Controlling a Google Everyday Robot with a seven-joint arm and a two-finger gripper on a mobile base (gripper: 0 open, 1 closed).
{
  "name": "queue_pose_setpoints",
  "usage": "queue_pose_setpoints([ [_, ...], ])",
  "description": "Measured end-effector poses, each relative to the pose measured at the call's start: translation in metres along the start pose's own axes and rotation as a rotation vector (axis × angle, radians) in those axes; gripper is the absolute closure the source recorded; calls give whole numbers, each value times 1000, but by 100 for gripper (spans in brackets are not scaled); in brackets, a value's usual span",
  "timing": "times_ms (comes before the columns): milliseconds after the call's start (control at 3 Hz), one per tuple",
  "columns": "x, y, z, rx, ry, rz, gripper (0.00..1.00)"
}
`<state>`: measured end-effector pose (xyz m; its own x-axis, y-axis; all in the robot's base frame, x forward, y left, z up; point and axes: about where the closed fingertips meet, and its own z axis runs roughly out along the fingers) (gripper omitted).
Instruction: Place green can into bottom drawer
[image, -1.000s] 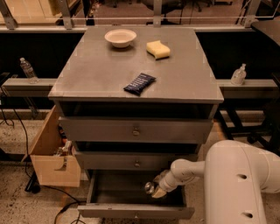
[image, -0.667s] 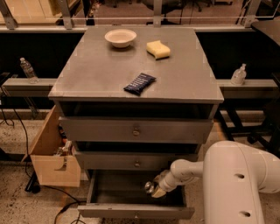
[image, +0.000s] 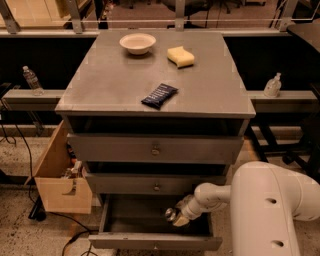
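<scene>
The bottom drawer (image: 150, 243) of the grey cabinet is pulled open, and its dark tray shows. My gripper (image: 176, 218) reaches into it from the right, low over the right half of the tray. It is opening at the green can (image: 171, 214). Only the can's silver end and a pale bit of its side show at the gripper's tip. The rest of the can is hidden by the gripper and the shadow.
The two upper drawers (image: 156, 149) are shut. A dark blue snack packet (image: 159, 95), a white bowl (image: 137, 43) and a yellow sponge (image: 180, 56) lie on the cabinet top. A cardboard box (image: 57, 180) stands to the left. My white arm (image: 272, 210) fills the lower right.
</scene>
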<state>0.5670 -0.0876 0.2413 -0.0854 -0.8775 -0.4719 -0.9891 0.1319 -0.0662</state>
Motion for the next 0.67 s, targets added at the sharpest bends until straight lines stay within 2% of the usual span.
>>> queue_pose_setpoints([
  [667,-1,3,3,-6,-1,0,30],
])
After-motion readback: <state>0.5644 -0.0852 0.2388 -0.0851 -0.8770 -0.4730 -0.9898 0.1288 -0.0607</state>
